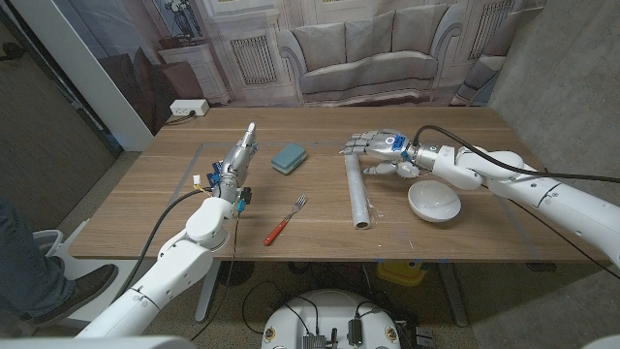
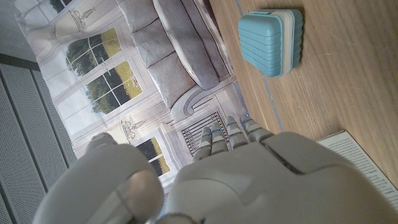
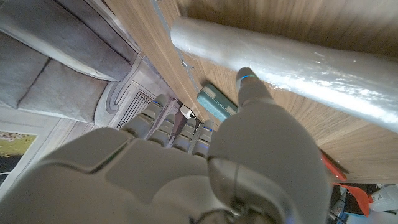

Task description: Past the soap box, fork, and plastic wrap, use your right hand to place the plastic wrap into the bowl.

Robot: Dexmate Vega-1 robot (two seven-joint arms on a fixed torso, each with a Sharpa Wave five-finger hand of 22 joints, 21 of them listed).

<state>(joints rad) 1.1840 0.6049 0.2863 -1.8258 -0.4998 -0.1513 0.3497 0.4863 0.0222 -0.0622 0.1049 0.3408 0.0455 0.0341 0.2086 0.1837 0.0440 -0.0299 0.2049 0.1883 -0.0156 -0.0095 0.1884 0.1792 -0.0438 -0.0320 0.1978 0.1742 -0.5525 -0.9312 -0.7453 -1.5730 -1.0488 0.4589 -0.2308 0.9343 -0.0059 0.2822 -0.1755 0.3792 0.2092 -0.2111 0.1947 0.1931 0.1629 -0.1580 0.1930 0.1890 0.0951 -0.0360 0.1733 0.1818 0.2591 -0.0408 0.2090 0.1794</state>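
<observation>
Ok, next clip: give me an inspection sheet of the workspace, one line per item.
Surface: wooden table, faint taped outline.
Job's things: plastic wrap lying flat; white bowl upright beside it, nothing inside.
Clutter: blue soap box; red-handled fork.
Hands: right hand at the roll's far end, open, not gripping it; left hand holds nothing, fingers straight.
Cables: black cable along right arm.
Surroundings: sofa-print backdrop; person's leg at left edge.

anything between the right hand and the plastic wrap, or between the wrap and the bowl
Nothing visible. The right hand is at the far end of the plastic wrap, with no object between them. The white bowl sits just beside the roll on the robot's right, with bare table between.
</observation>
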